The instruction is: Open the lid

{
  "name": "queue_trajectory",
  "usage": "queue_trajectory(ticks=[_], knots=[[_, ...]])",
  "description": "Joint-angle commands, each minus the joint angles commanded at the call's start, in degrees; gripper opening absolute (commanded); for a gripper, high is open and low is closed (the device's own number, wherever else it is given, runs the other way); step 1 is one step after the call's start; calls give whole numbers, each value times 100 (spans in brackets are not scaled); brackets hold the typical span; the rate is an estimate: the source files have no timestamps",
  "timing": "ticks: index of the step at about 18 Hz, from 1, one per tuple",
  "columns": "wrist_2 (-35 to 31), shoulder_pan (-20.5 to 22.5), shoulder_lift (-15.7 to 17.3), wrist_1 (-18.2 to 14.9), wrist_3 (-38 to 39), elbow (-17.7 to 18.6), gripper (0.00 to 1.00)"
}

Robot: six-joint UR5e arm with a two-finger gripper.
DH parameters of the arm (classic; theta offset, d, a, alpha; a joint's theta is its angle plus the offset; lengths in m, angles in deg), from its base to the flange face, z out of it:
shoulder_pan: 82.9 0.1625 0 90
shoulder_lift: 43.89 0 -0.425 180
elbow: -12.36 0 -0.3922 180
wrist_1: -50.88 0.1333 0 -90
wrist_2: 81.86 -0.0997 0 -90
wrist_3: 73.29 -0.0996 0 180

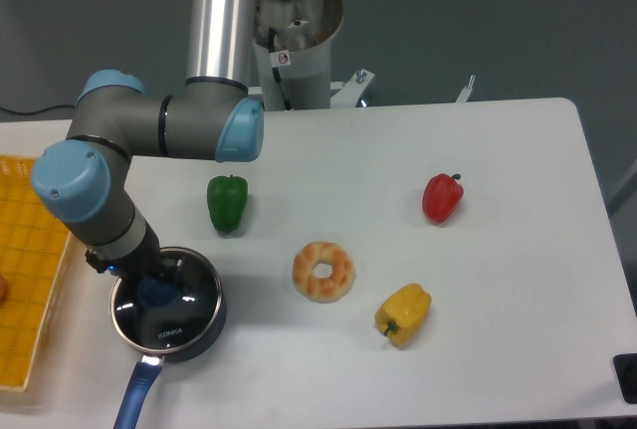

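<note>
The lid point(171, 305) sits flat on the dark saucepan point(204, 334) at the front left of the white counter point(498, 200), its blue knob point(152, 292) at centre. The pincer point(151, 284) is positioned directly over the knob, with the wrist covering the fingers; whether it is closed on the knob cannot be determined. The saucepan's blue handle point(136, 397) points toward the front edge. A green pepper point(227, 201) stands behind the saucepan. A donut point(322, 272), a yellow pepper point(403, 314) and a red pepper point(442, 197) lie to the right. A yellow tray point(30, 250) is at the left edge.
</note>
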Motion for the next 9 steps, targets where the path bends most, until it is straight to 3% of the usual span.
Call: queue_trajectory(ticks=[9], knots=[[18, 0, -61, 44, -35, 0, 100]])
